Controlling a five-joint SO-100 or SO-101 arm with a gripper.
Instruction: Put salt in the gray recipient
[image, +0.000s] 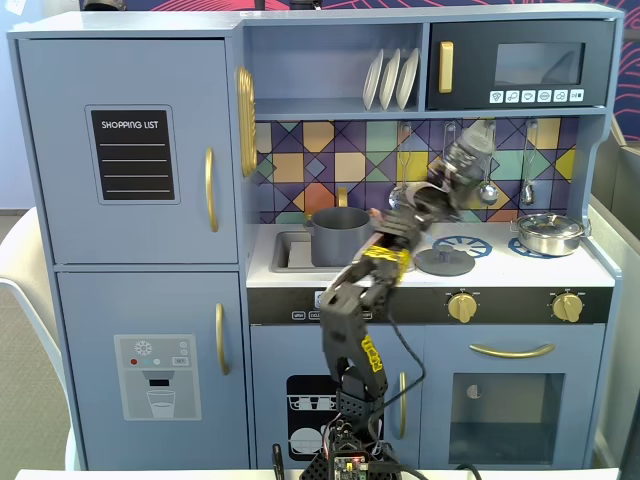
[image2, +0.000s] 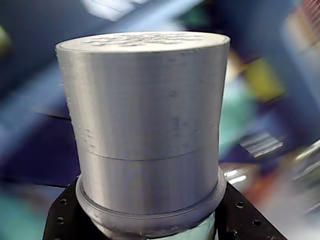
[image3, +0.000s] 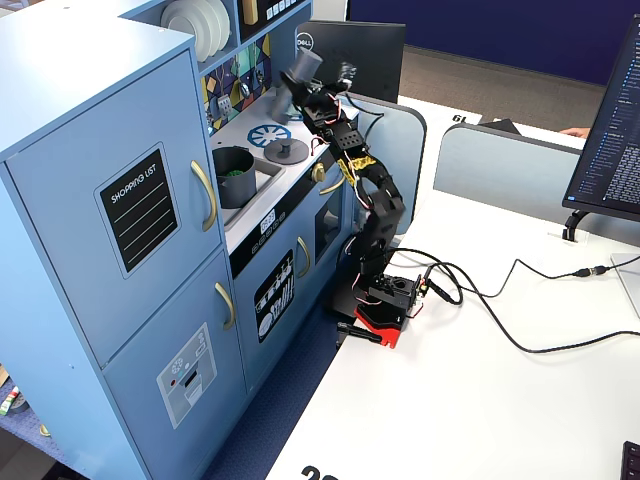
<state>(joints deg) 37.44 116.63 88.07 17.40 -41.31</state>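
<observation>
In a fixed view from the front, the claw (image: 462, 165) is clamped on the salt (image: 472, 150), which it holds tilted in the air above the stove top, up and to the right of the gray recipient (image: 339, 235). That pot stands in the sink, one of its kind. To its right lie one flat lid (image: 445, 262) and, further right, one shiny steel pan (image: 549, 233). Three white plates (image: 391, 79) stand on the shelf above the pot.

In the wrist view the salt's cap (image2: 150, 125) fills the picture, one shaker only, with the claw's dark parts just below it. The background is smeared, so the arm is probably moving quickly.

In the other fixed view the salt (image3: 297, 74) is blurred and hangs past the lid (image3: 285, 152), well apart from the gray recipient (image3: 233, 176), whose inside shows something green.

As I judge it, the risk is a fast swing. The tilted shaker could slip in the grip, or strike the pot's rim or the hanging utensils (image: 487, 165) just beside it.
</observation>
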